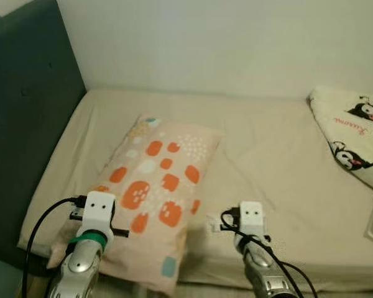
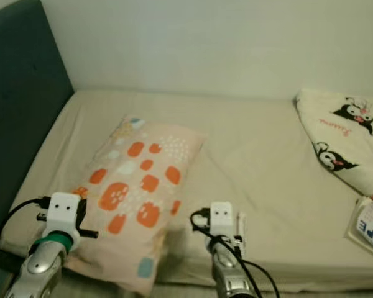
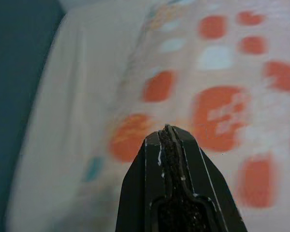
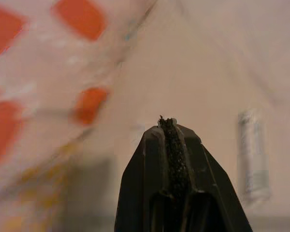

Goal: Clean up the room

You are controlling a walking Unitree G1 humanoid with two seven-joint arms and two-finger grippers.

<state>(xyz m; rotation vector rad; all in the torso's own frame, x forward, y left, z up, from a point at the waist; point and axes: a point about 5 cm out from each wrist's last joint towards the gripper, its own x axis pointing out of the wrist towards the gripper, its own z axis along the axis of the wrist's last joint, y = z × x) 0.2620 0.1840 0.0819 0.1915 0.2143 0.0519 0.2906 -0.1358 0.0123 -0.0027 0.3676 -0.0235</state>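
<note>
A pink pillow [image 1: 158,186] with orange and white spots lies on the left half of the beige bed [image 1: 267,149], its near end hanging over the front edge. My left arm [image 1: 93,230] reaches over the pillow's near left corner. The left gripper [image 3: 166,129] is shut and empty just above the spotted cover. My right arm [image 1: 252,226] is over the sheet just right of the pillow. The right gripper [image 4: 166,121] is also shut, holding nothing. A small pale tube-like object [image 4: 251,157] lies blurred on the sheet beyond it.
A dark teal headboard [image 1: 25,105] rises along the bed's left side, with a white wall behind. A cream blanket [image 1: 354,133] with black cartoon figures is bunched at the right. A printed box or book [image 2: 370,230] sits at the right edge.
</note>
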